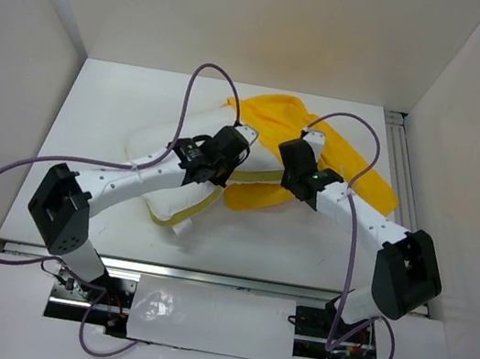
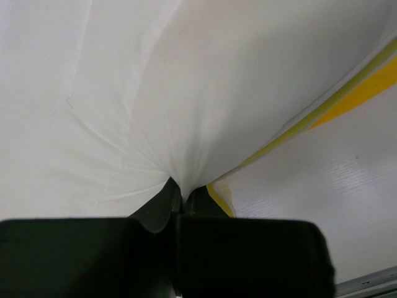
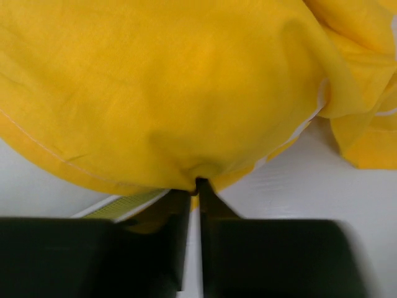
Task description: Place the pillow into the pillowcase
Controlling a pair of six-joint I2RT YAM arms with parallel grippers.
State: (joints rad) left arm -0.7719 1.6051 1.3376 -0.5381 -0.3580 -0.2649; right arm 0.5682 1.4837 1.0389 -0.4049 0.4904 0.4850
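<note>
My left gripper (image 2: 180,191) is clamped together on a pinch of the pillow (image 2: 124,93). The white fabric gathers into creases that run down to my fingertips. The rest of the pillow swells up and away from that pinch, filling most of the left wrist view. Its pale yellow edge seam (image 2: 298,124) runs diagonally just to the right of my grip.

My right gripper (image 3: 197,183) has its jaws drawn almost together, with only a thin slit between them. A puckered fold of the pillowcase (image 3: 186,81) is nipped at the very tips. The yellow cloth bulges above and ahead of that gripper, and more of it lies crumpled off to the right.

From above, the pillow sits around the middle of the bench (image 1: 94,107), its lower lobe reaching toward the near edge. The pillowcase spreads from the pillow's right side toward the far right corner. One flap of it lies just beside the seam. My two grippers hang close together over the line where pillow and pillowcase meet, left on white and right on yellow.
</note>
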